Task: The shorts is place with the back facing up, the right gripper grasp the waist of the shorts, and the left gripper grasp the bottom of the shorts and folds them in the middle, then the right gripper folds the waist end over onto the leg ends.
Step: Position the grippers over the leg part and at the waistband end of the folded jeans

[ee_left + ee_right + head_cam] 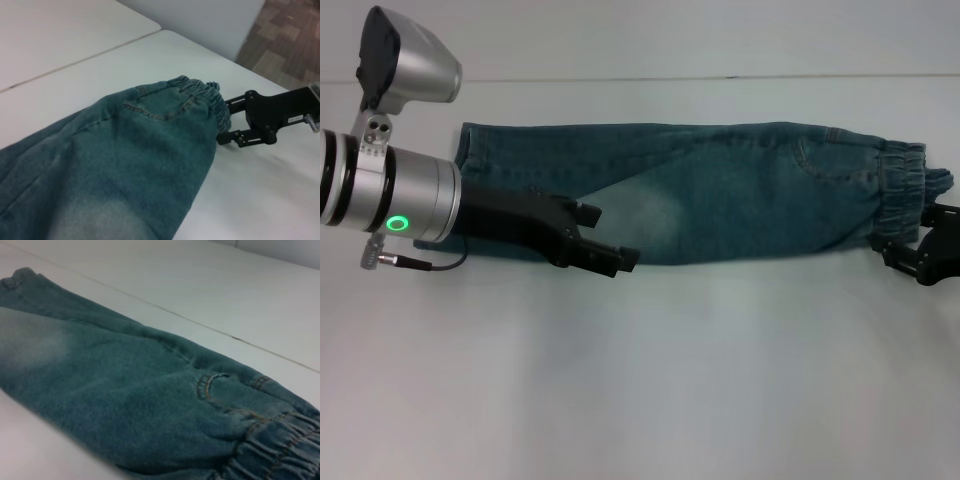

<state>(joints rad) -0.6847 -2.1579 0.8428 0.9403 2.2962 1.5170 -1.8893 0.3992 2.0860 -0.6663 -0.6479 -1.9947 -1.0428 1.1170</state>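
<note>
The faded blue-green denim shorts [720, 195] lie folded lengthwise in a long strip across the white table. The ruffled waist [905, 185] is at the right and the leg ends [465, 150] at the left. My left gripper [608, 238] hovers open over the strip's near edge, left of the middle, with nothing between its fingers. My right gripper [892, 252] sits at the near corner of the waist. In the left wrist view the right gripper [225, 121] is open, its fingers either side of the waist [205, 95] end. The right wrist view shows the shorts [125, 400] and waist [270, 450] up close.
The white table [640, 380] stretches wide in front of the shorts. A seam between two tabletops [720, 77] runs just behind them. The left wrist view shows the table's far edge and carpet floor [290, 45] beyond it.
</note>
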